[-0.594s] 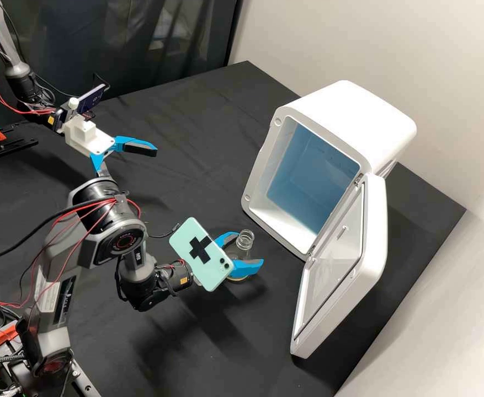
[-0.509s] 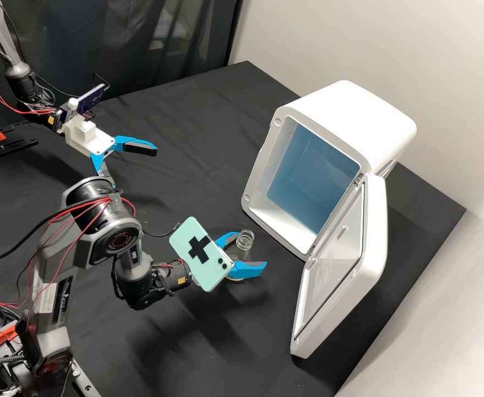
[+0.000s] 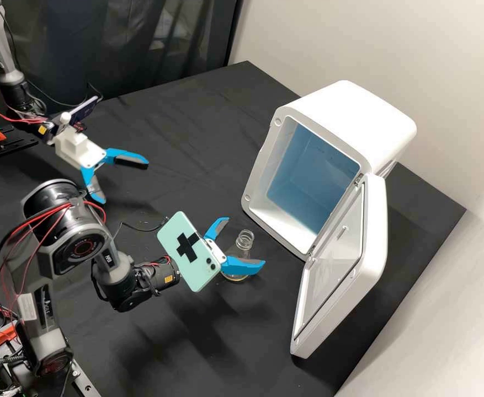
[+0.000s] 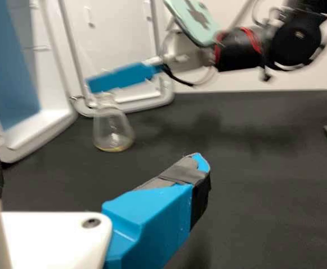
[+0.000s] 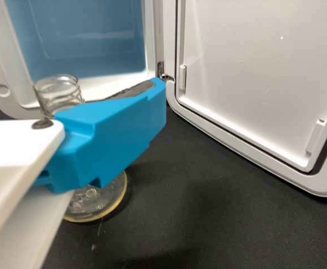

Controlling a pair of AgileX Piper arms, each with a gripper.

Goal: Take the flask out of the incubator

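The clear glass flask (image 3: pixel 243 243) stands upright on the black bench just in front of the open white incubator (image 3: pixel 347 114), whose blue inside holds nothing. My right gripper (image 3: pixel 232 247) is open, one blue finger on each side of the flask and apart from the glass. In the right wrist view one finger (image 5: pixel 113 131) crosses in front of the flask (image 5: pixel 55 93). My left gripper (image 3: pixel 121 180) hangs open with nothing in it over the bench's left part, well away from the flask (image 4: pixel 112 128).
The incubator's door (image 3: pixel 357 248) hangs wide open to the right of the flask, its lower corner near the bench's front edge. A mint-green phone (image 3: pixel 187 251) rides on the right wrist. Bare bench lies between the two grippers.
The right gripper's fingers have spread wider off the flask and the arm has drawn back to the left. The left arm has shifted left and lower.
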